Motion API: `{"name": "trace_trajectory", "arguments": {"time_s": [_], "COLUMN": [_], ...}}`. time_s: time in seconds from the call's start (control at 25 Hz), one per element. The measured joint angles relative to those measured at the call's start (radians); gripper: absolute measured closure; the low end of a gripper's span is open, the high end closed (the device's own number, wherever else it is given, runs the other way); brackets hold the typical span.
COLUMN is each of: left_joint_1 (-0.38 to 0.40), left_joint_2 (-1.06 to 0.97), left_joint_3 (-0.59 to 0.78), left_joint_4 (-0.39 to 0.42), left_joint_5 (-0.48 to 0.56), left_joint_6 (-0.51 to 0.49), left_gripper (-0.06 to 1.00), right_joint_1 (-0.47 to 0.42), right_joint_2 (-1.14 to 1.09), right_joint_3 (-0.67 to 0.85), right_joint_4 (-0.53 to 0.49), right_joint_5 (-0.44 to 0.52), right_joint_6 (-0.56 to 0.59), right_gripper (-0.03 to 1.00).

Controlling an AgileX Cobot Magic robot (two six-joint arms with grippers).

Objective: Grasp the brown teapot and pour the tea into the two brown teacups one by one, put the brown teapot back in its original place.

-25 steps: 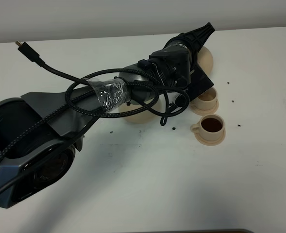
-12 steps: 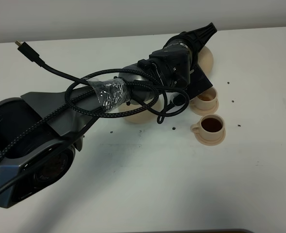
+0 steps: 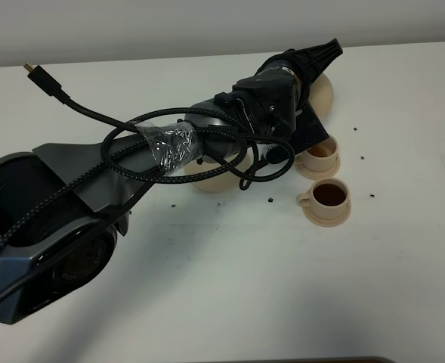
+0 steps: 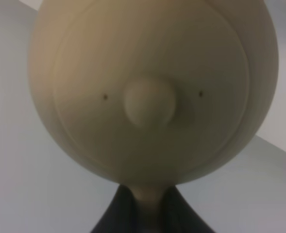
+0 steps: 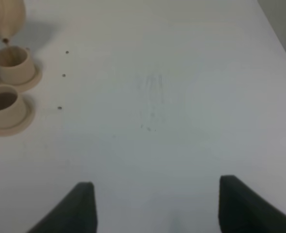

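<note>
Brown teapot (image 4: 147, 48) in left claw (image 4: 145, 213), spout (image 5: 5, 40) over far teacup (image 3: 322, 151)

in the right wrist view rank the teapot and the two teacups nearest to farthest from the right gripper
From the right gripper:
1. Teacup full of dark tea: nearest, on the table.
2. Second teacup: just beyond the first one.
3. Brown teapot: farthest, raised with its spout over the second teacup.
</note>
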Motion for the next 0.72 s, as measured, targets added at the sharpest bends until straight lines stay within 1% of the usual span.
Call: {"name": "trace_trajectory", "arguments": {"time_s": [0.2,0.72], "left_joint_1": [-0.009,-0.015], "left_joint_2": [0.000,0.000], "left_joint_3": [0.000,0.000], "left_joint_4": [0.037,0.071], "left_joint_5": [-0.002,-0.009], "left_joint_6": [0.001,0.003], "left_gripper": [0.81,0.81], "right_joint_1": [0.000,0.000], "right_joint_2": [0.000,0.000], "right_joint_3": [0.000,0.000], "right_joint_4": [0.000,0.000], "right_joint_5": [0.000,0.000], "right_joint_6": [0.000,0.000], "right_gripper": [0.44,0.44]}}
